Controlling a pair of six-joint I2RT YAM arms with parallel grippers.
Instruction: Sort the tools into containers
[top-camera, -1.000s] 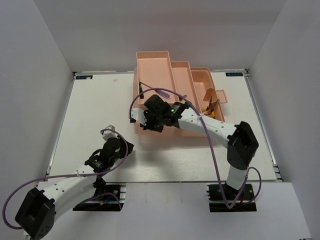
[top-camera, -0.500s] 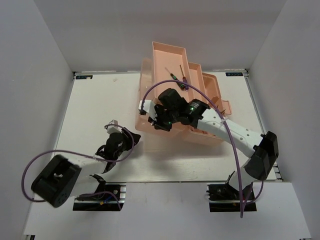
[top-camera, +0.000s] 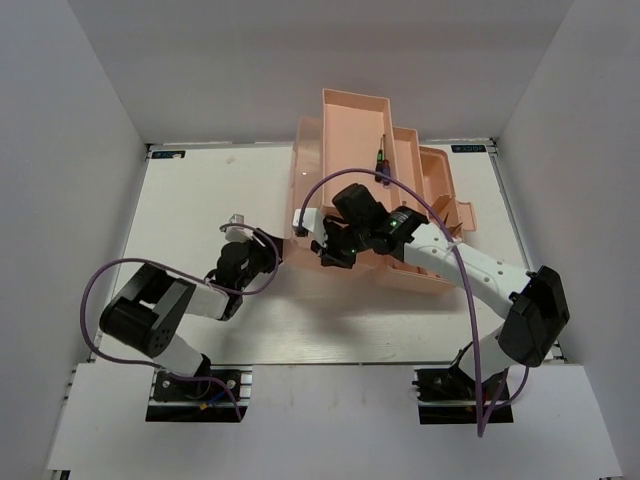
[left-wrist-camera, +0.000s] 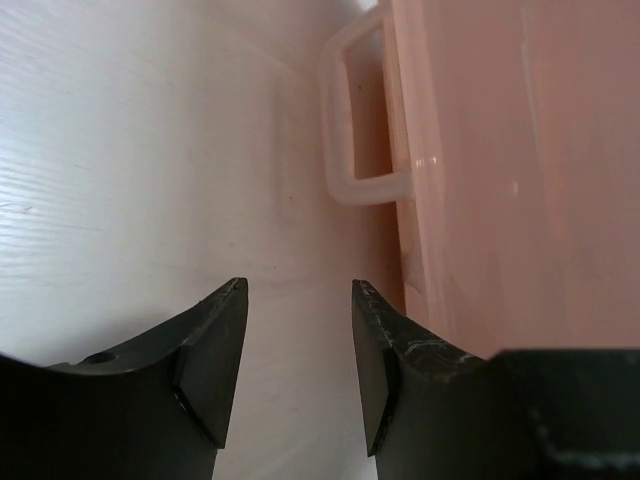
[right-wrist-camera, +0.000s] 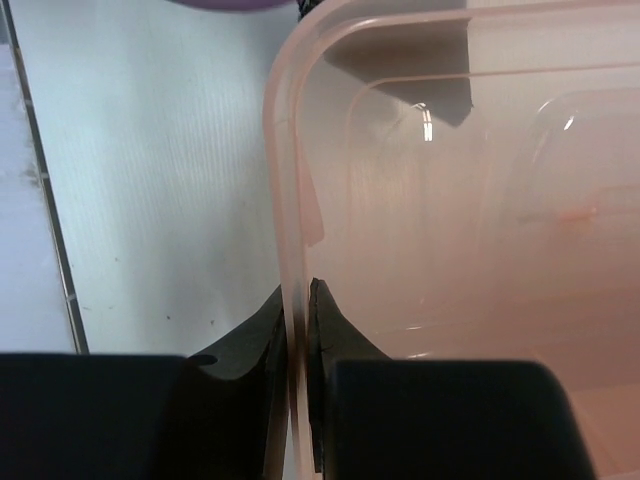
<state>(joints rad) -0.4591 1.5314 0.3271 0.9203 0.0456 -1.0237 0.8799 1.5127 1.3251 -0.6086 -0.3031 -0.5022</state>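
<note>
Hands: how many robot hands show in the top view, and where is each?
2. The left hand is open beside the toolbox's left wall; the right hand pinches the toolbox's rim.

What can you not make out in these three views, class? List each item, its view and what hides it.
1. Most tools: top view; the right arm and the toolbox walls hide them, only two screwdrivers show.
2. Toolbox interior: right wrist view; the cloudy wall between the right fingers blurs it.
3. Rest of the toolbox: left wrist view; cut off by top and right edges.
</note>
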